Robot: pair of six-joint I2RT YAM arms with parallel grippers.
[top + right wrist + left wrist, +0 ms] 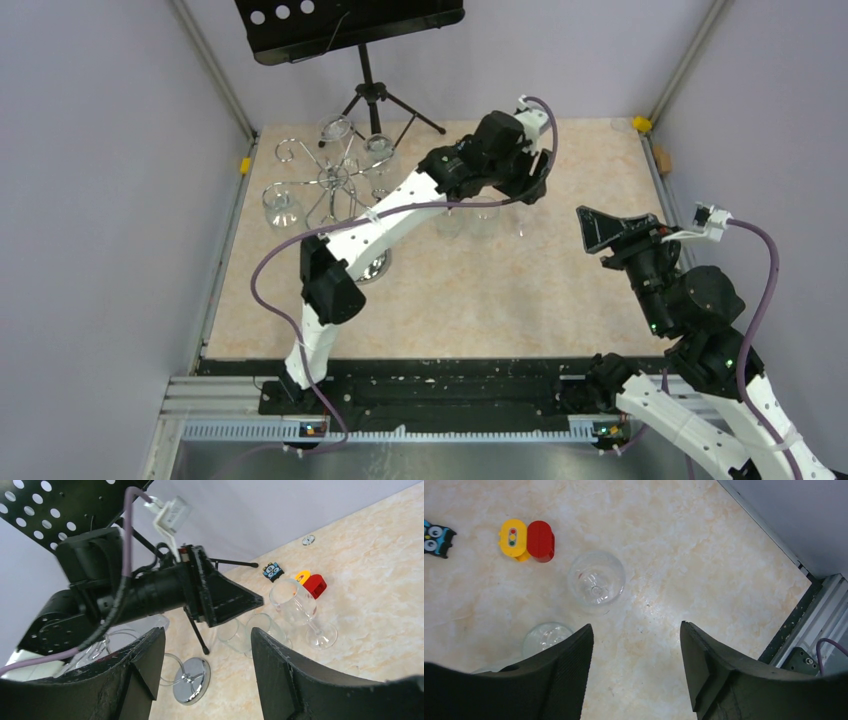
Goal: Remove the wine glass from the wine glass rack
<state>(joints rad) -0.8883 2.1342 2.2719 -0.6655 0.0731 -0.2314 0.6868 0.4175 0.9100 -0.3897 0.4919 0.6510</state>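
Right tool (592,228) spread open and empty, well to the right of the wine glass rack (335,180), nearest the arm bases. Left tool (636,630) open too, gripping nothing, poised right of the rack above glassware standing on the table (560,300): one clear bowl (596,582) seen straight down, a second bowl (546,636) half hidden by a finger. In the right wrist view, a stemmed glass (295,605) upright and a tumbler-like one (235,636) near it, both right of the rack's mirrored base (191,681).

On the rack itself: a wine glass (282,205) hung from the left loop, a second hung glass (337,128) and a third hung glass (378,150) on the far loops. Probably light, rigid, slick and brittle, the stem the weakest part. Best taken around the bowl close to the stem, with a gentle squeeze, then slid outward along the loop rather than tugged downward. Wire rack likely light as well, so apt to tip or drag if snagged.

In the way: the left forearm (390,215) lying across the rack's near side, neighbouring hung glasses close on either hand, standing glasses to knock over on any retreat. Just behind the rack, the legs of a black music stand (350,25). Farther right of the rack, a yellow-and-red toy (526,540) and a small owl figure (436,537), clear of the work.
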